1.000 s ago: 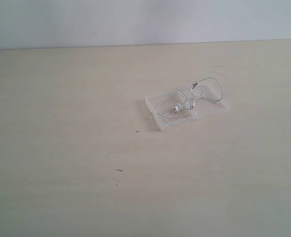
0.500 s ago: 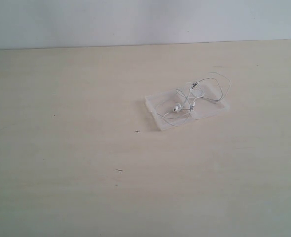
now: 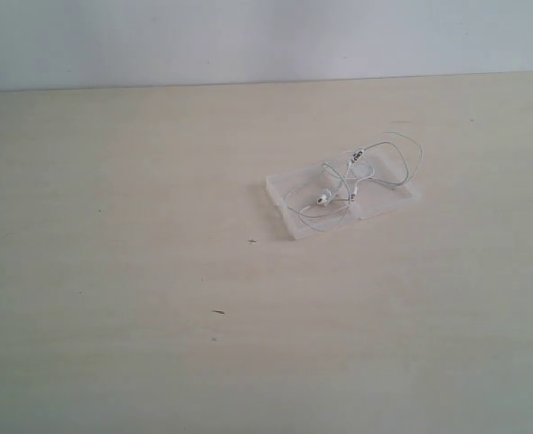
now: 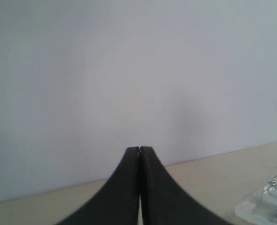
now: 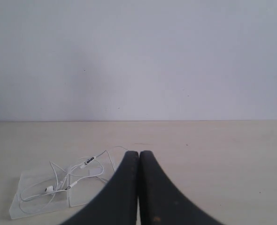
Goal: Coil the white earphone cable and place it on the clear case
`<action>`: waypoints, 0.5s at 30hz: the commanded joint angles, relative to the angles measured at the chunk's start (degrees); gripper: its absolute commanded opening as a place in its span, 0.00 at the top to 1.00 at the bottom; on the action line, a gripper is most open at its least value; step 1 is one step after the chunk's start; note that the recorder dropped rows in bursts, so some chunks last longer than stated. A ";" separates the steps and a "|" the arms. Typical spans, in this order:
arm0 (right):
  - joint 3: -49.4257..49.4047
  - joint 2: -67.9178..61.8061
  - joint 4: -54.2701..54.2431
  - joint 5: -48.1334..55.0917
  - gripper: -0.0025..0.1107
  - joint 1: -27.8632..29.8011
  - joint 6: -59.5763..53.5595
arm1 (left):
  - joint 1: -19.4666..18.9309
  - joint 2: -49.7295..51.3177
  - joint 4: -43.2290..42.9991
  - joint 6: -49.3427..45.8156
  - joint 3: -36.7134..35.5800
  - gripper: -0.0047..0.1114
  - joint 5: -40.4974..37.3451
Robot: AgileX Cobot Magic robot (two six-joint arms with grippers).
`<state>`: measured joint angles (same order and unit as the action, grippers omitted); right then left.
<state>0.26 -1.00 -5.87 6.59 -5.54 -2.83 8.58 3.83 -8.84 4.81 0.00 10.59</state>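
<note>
Right now, left gripper: clenched tight, black jaws pressed flat together, nothing btwn them, held clear above the tabletop. Same for right gripper: clamped closed, empty, jaw tips meeting in one thin seam.

Out from the right gripper, off to one side and well apart: clear case, lying flat and open on the pale wood, two squarish halves side by side. Only a corner of it caught at the edge of the left wrist view.

On top of the case: white earphone cable, piled in loose, tangled loops across both halves, w/ one earbud resting on the half nearer mid-table. Inline piece up near the case's far edge. One wide loop spilling past that far edge onto bare tabletop. Cable also seen from both wrists, touching neither gripper.
</note>
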 commanded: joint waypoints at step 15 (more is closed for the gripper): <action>-0.26 0.35 0.17 -0.29 0.98 0.21 -0.03 | -4.68 -3.83 7.72 -2.80 0.00 0.96 -9.82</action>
<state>0.26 -1.00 -5.87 6.59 -5.54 -2.83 4.00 0.37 -1.70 1.89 -0.01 1.03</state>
